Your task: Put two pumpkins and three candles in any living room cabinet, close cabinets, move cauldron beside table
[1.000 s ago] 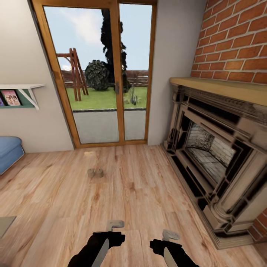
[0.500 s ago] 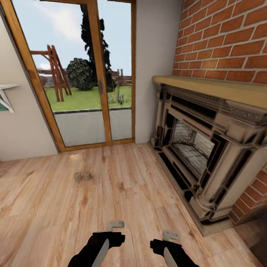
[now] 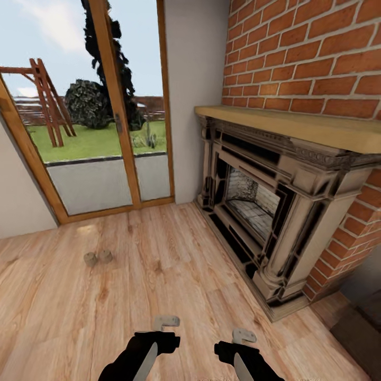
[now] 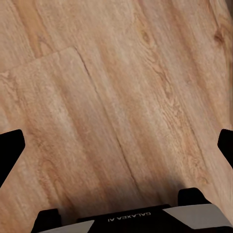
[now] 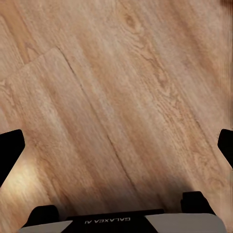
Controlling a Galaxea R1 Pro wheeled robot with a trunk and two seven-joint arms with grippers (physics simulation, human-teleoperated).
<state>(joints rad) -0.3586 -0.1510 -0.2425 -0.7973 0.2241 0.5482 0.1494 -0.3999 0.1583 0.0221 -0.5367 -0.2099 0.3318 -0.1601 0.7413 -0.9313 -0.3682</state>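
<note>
1. The left end effector (image 3: 165, 321) and the right end effector (image 3: 243, 335) are hanging low at 6 o'clock in the head view, both carrying nothing. In the left wrist view the left end effector (image 4: 116, 145) is showing its dark fingertips (image 4: 10, 145) at the far edges of the picture, so it is spread wide; the right end effector (image 5: 116, 145) is spread wide in the same way, with bare floor (image 5: 121, 87) between its tips.
2. The plank floor (image 3: 174, 296) is stretching ahead of both arms.
3. At 8 o'clock, two small stubby cylinders, probably two of the candles (image 3: 98, 257), are standing on the floor just beside each other, well apart from both arms. Their colour is a pale beige.
4. At 2 o'clock the fireplace (image 3: 264, 211) is standing against the brick wall (image 3: 317, 53).
5. At 11 o'clock, farthest off, the glass door (image 3: 90, 132) is giving onto a garden.
6. The whole view has been swinging rightward: the door and candles are now sitting further left than a second ago, the fireplace nearer the middle. That is the camera turning. I judge the robot is searching the room, turning away from the candles.
</note>
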